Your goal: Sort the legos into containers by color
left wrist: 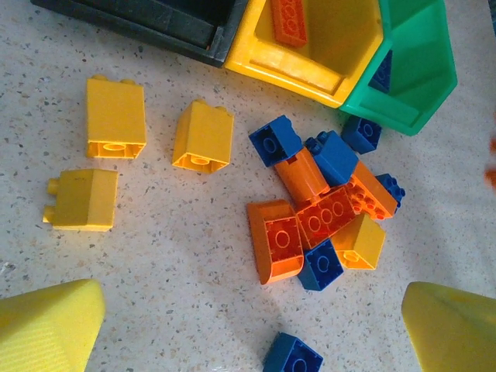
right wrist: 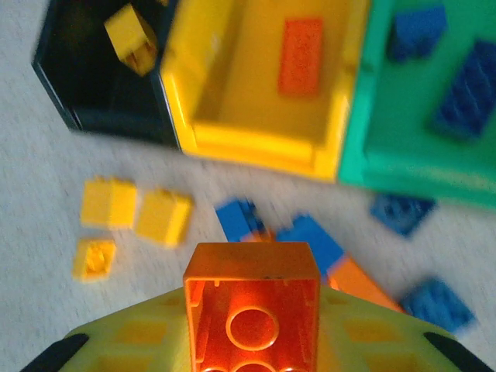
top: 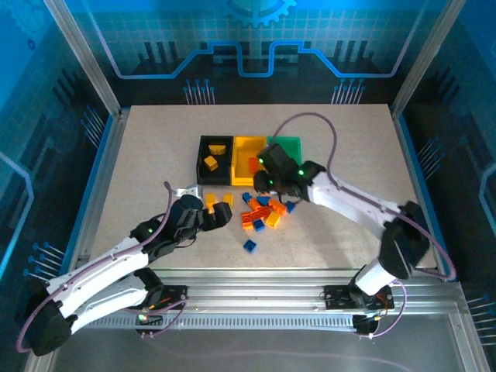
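Observation:
My right gripper (right wrist: 252, 310) is shut on an orange lego (right wrist: 252, 271), held above the table just in front of the yellow container (right wrist: 256, 147). That container has one orange lego (right wrist: 301, 54) inside. The black container (right wrist: 108, 124) holds two yellow legos (right wrist: 132, 35), and the green container (right wrist: 411, 167) holds blue legos (right wrist: 469, 77). My left gripper (left wrist: 248, 341) is open over the table, its yellow fingers (left wrist: 46, 325) wide apart. A mixed pile of orange, blue and yellow legos (left wrist: 325, 209) lies ahead of it, with three yellow legos (left wrist: 203, 136) to the left.
From above, the three containers (top: 248, 159) stand in a row at the table's middle, with the pile (top: 260, 213) just in front. A lone blue lego (top: 249, 246) lies nearer the arms. My right gripper (top: 263, 182) hovers by the containers; my left gripper (top: 219, 217) is left of the pile.

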`<state>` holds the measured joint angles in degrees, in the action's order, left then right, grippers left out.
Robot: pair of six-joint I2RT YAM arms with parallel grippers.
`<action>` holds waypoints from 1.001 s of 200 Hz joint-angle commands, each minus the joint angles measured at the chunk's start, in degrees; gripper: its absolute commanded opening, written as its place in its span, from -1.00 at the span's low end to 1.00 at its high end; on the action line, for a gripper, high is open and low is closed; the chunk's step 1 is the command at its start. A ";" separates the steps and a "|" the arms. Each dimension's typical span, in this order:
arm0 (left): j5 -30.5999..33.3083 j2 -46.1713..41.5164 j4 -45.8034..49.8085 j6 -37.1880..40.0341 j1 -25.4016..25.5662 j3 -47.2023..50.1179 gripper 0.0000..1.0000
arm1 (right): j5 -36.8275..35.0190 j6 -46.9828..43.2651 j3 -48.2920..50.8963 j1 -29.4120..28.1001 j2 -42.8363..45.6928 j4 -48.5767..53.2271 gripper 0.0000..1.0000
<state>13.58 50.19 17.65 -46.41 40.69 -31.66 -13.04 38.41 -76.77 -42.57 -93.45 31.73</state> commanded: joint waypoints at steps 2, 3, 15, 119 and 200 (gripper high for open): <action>-1.12 1.27 2.82 1.39 0.12 -1.35 0.98 | 1.37 -4.90 -8.96 1.92 -9.75 0.57 -0.28; -1.15 1.33 2.91 1.36 0.11 -1.41 0.98 | 1.31 -4.91 -9.47 1.99 -10.36 0.64 -0.28; -1.27 1.98 3.79 1.46 0.17 -1.95 0.98 | 1.24 -5.57 -15.21 2.74 -15.72 1.48 -0.27; -7.74 4.35 0.88 3.20 0.36 -1.91 0.98 | 1.74 -3.35 -40.15 6.44 -32.17 11.86 0.49; -5.27 23.86 1.77 10.54 16.61 -9.69 0.78 | 1.84 1.61 1.74 7.14 2.17 -0.73 0.56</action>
<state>6.85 67.75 18.92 -39.38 52.97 -38.68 -11.44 37.28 -84.36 -36.29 -99.57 34.94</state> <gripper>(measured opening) 0.938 0.775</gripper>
